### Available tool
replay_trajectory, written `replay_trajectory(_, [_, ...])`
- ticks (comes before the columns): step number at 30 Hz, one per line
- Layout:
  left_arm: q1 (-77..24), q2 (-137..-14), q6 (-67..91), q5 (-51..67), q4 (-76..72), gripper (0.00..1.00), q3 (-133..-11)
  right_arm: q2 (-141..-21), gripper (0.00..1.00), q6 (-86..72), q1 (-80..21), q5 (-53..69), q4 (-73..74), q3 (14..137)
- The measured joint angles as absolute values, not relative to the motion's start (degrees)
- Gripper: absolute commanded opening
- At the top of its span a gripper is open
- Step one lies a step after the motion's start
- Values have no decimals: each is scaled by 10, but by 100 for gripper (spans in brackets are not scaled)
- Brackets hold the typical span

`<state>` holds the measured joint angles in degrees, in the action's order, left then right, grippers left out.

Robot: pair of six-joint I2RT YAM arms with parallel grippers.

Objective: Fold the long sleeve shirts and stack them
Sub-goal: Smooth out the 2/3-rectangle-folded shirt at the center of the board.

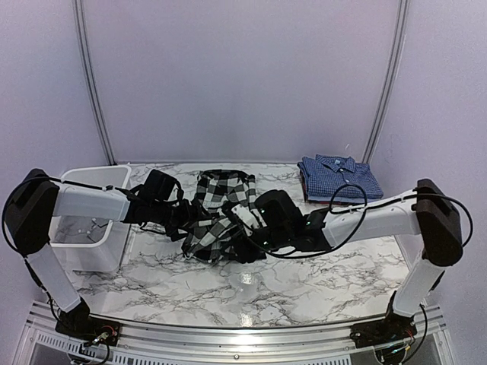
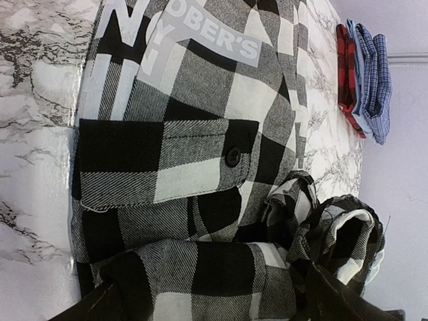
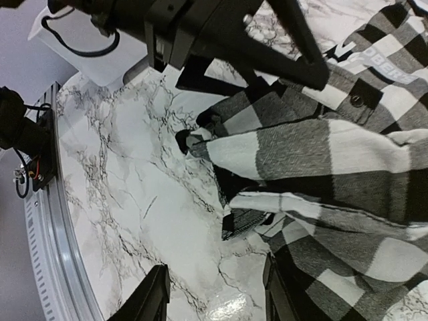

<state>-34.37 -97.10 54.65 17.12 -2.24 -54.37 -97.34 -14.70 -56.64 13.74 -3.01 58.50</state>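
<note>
B&w check shirt reads "…OBER'S", rest cut off.

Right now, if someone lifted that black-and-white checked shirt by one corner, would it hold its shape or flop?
Probably floppy: the black-and-white checked shirt lies bunched and creased, its sleeve rumpled. The thick-looking weave suggests some weight, so pushed, it would likely wrinkle up on the marble table rather than slide whole.

The black-and-white check shirt lies rumpled in the middle of the marble worktop, with white lettering and a black button near the top. The left gripper hangs over its left edge, jaws spread wide. The right gripper has its jaws apart over bare marble, just beside the cloth. A white bin sits at top left.
</note>
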Motion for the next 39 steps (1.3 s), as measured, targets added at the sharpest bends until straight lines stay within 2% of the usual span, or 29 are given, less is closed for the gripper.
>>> replay_trajectory(9, [-344,-971,548,176,-22,91,-544,-1089,41,-180,-586,157,-23,630])
replay_trajectory(28, [-344,-972,548,180,-22,91,-544,-1145,38,-277,-569,193,-53,659])
replay_trajectory(39, [-344,-975,546,180,-22,91,-544,-1145,22,-304,-567,201,-69,659])
